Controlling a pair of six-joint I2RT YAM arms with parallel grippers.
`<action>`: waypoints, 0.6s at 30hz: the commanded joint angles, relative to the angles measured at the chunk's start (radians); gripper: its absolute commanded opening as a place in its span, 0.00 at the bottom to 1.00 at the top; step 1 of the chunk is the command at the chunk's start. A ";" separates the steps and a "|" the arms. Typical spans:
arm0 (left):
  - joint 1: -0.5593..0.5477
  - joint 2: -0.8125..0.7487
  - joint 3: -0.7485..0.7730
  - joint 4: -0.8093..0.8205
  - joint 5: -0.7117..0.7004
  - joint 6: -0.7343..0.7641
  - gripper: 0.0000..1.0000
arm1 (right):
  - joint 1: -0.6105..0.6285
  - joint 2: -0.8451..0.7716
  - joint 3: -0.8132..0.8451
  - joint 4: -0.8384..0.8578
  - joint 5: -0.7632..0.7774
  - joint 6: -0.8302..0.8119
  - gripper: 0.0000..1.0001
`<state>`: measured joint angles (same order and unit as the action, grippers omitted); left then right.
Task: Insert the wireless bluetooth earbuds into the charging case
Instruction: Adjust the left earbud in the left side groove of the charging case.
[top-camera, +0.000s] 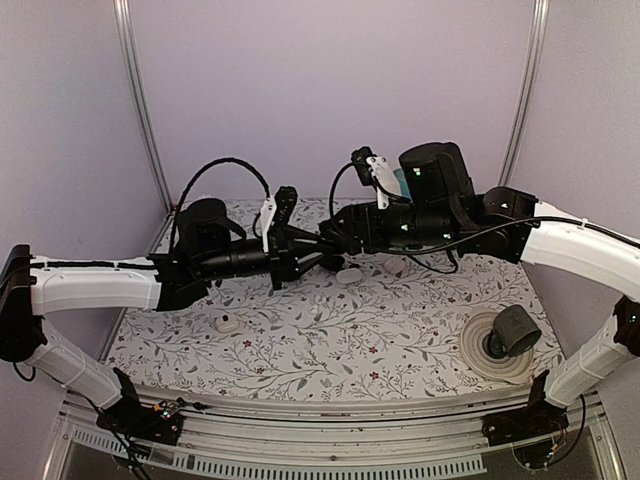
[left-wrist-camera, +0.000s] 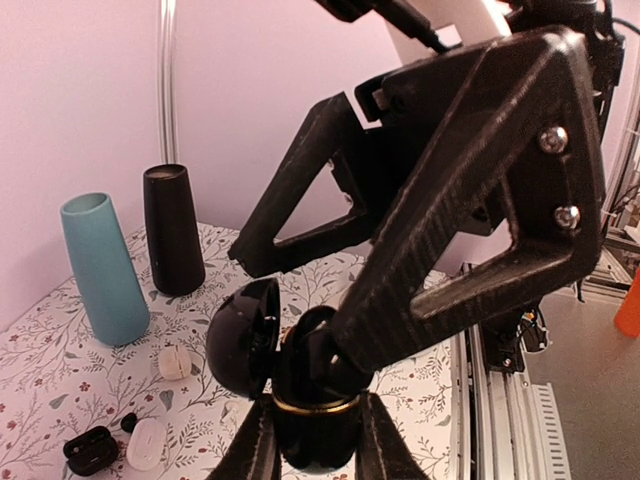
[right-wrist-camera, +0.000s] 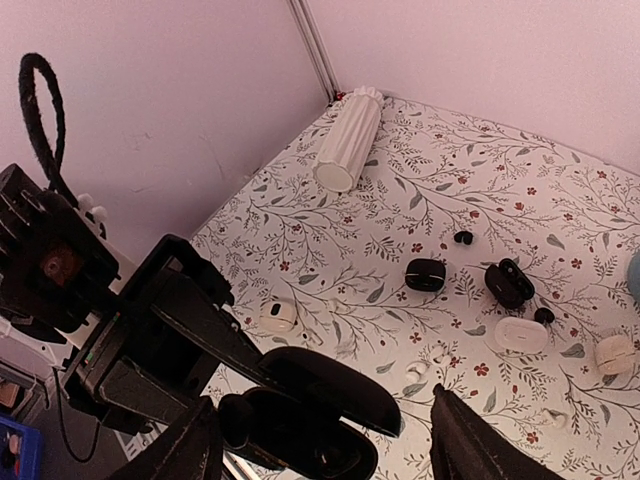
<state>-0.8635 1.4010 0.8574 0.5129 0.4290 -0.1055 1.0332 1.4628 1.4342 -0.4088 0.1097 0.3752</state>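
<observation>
My left gripper (left-wrist-camera: 318, 445) is shut on a black charging case (left-wrist-camera: 315, 425) with a gold rim and holds it above the table with its lid (left-wrist-camera: 243, 340) open. My right gripper (right-wrist-camera: 330, 455) is open, its fingers (right-wrist-camera: 195, 450) wide apart either side of the case (right-wrist-camera: 320, 450). One right finger (left-wrist-camera: 420, 250) has its tip down in the case's opening. I cannot tell whether an earbud is under it. Loose black earbuds (right-wrist-camera: 463, 237) and white earbuds (right-wrist-camera: 418, 370) lie on the floral table. Both grippers meet mid-table (top-camera: 322, 248).
Other cases lie on the table: a closed black one (right-wrist-camera: 426, 273), an open black one (right-wrist-camera: 508, 283), white ones (right-wrist-camera: 520, 335) (right-wrist-camera: 278, 316). A white ribbed cylinder (right-wrist-camera: 347, 140), a teal cup (left-wrist-camera: 100, 268) and a black cup (left-wrist-camera: 172, 230) stand at the back. A plate with a tipped grey cup lies right.
</observation>
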 joint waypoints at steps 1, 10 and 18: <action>0.017 -0.005 0.014 0.042 0.020 -0.010 0.00 | -0.003 -0.023 -0.009 0.010 0.002 -0.018 0.71; 0.020 -0.006 0.021 0.047 0.046 -0.017 0.00 | -0.002 -0.017 -0.017 0.003 0.002 -0.030 0.72; 0.028 -0.009 0.017 0.075 0.109 -0.041 0.00 | -0.002 -0.043 -0.042 0.008 0.002 -0.062 0.69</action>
<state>-0.8501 1.4010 0.8574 0.5121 0.4747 -0.1268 1.0332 1.4536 1.4170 -0.3958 0.1047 0.3473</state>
